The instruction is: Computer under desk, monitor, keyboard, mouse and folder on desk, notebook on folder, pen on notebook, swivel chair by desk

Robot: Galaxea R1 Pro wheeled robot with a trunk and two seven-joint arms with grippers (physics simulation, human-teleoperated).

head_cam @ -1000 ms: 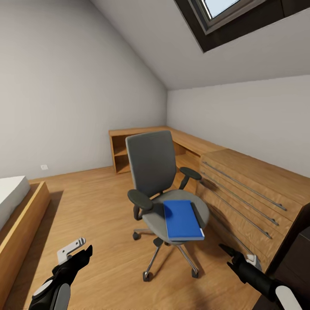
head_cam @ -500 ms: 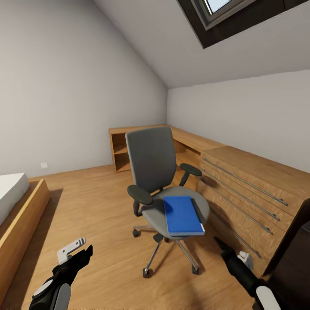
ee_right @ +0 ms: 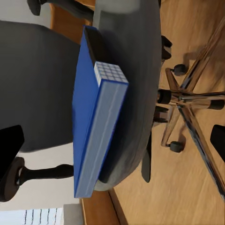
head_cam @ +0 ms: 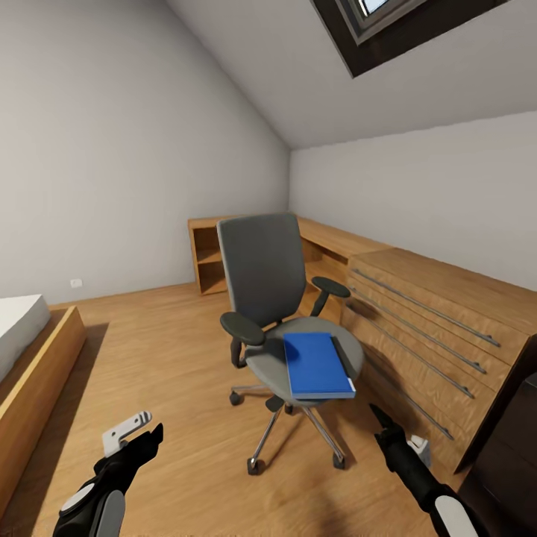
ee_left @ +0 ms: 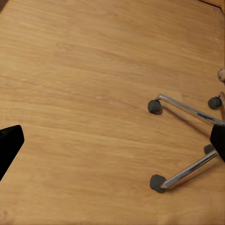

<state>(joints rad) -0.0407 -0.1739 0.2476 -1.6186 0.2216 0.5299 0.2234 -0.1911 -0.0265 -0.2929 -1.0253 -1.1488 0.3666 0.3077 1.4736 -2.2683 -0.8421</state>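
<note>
The grey swivel chair (head_cam: 265,280) stands in the middle of the wood floor, away from any desk. On its seat lies the blue folder (head_cam: 318,364), with a thin dark strip along its right edge that I cannot identify. The folder (ee_right: 89,117) also fills the middle of the right wrist view, resting on the grey seat (ee_right: 129,70). My right gripper (head_cam: 380,419) hangs open low, just right of the seat and below the folder's near corner. My left gripper (head_cam: 138,441) is open over bare floor, left of the chair's base (ee_left: 180,140).
A light-wood drawer chest (head_cam: 432,328) runs along the right wall close behind the chair. Light-wood shelves (head_cam: 209,261) fill the far corner. A bed frame (head_cam: 37,373) lies at the left. A black furniture edge (head_cam: 511,462) shows at the lower right.
My right arm has moved forward and left, nearer the chair seat. The head view has shifted slightly. The left arm, chair and folder have stayed put.
</note>
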